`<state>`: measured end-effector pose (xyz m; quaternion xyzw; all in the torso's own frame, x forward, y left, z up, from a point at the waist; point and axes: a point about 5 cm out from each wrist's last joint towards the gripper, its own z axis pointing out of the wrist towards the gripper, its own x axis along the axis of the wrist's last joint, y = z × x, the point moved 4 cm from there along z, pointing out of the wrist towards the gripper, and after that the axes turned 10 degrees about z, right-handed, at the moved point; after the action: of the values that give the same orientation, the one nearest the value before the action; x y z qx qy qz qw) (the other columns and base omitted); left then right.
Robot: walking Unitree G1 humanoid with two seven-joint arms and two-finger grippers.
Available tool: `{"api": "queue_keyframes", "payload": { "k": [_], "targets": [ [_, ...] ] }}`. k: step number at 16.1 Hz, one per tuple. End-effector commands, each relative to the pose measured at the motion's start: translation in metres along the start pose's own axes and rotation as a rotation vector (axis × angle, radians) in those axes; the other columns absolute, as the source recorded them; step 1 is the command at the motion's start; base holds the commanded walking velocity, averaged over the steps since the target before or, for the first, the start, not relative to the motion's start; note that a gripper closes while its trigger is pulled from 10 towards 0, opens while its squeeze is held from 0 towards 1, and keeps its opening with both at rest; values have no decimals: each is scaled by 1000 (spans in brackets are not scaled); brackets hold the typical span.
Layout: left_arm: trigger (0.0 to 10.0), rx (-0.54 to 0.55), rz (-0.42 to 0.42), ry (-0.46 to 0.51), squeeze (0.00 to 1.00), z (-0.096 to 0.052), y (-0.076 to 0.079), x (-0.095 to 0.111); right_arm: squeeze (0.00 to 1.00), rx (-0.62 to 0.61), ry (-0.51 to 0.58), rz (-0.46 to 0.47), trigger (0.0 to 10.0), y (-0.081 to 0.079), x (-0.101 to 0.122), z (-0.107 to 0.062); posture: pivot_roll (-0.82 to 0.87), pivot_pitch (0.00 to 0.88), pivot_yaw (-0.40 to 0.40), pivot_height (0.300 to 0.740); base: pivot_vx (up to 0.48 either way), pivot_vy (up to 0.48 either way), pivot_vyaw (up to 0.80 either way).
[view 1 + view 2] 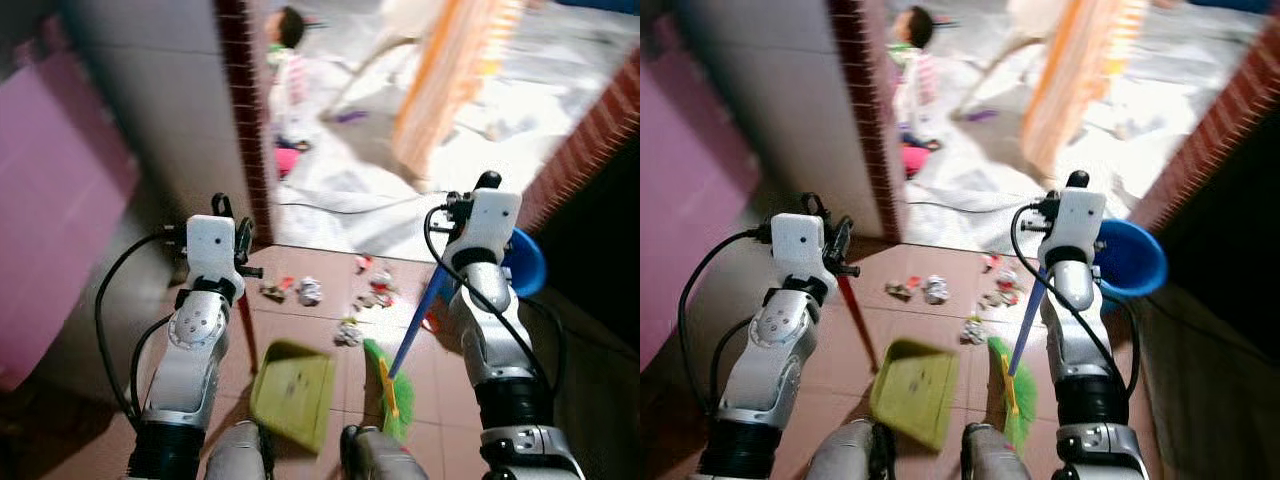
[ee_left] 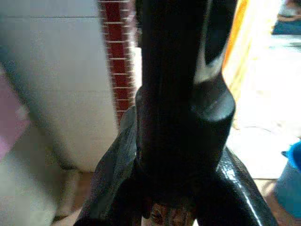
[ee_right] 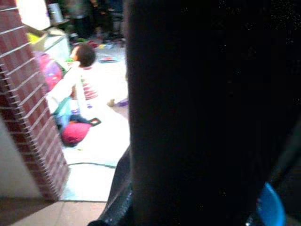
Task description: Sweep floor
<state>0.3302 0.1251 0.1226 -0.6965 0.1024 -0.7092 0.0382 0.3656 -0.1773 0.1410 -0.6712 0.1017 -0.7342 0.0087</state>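
Note:
A green dustpan (image 1: 293, 390) lies on the brown tiled floor near my feet. Its red handle (image 1: 246, 325) rises to my left gripper (image 1: 237, 238), which is shut on it. My right gripper (image 1: 456, 214) is shut on the blue handle (image 1: 420, 320) of a broom. The broom's green bristles (image 1: 395, 395) rest on the tiles just right of the dustpan. Crumpled paper and small scraps of litter (image 1: 310, 292) lie scattered ahead, with more litter (image 1: 375, 290) towards the doorway and one piece (image 1: 348, 333) close to the bristles. In each wrist view a dark handle (image 2: 181, 108) stands close between the fingers.
A brick pillar (image 1: 245, 110) edges the doorway at left, a brick wall (image 1: 590, 140) at right. A blue bucket (image 1: 525, 262) stands by my right arm. Beyond the doorway a person (image 1: 285, 60) sits on a bright floor near an orange striped cloth (image 1: 450, 70). A pink surface (image 1: 50, 200) stands far left.

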Motion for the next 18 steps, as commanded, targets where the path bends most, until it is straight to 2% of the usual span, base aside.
{"api": "queue_keyframes", "payload": {
  "k": [1, 6, 11, 16, 18],
  "targets": [
    [10000, -8, -3, 27, 0, 1, 0, 6, 0, -9, -12, -23, 10000, 3, 0, 2, -2, 87, -4, 740, 0, 0, -800],
    [10000, 9, -1, 35, 0, 5, -5, 10, 0, 9, 5, -20, 10000, -1, 5, 5, -2, 97, -3, 740, 0, 0, -754],
    [10000, 61, 24, 32, 0, 6, -17, 9, 0, 38, 21, -16, 10000, -10, 11, 9, -1, 112, -1, 740, 0, 0, 0],
    [10000, 48, 26, 31, 0, 6, -18, 9, 0, 63, 69, -58, 10000, -14, 22, 15, 0, 122, 5, 740, 0, 0, 0],
    [10000, 44, 4, 43, 0, 5, -18, 11, 0, 73, 76, -66, 10000, -16, 24, 16, 0, 124, 7, 740, 0, 0, -406]
  ]
}}
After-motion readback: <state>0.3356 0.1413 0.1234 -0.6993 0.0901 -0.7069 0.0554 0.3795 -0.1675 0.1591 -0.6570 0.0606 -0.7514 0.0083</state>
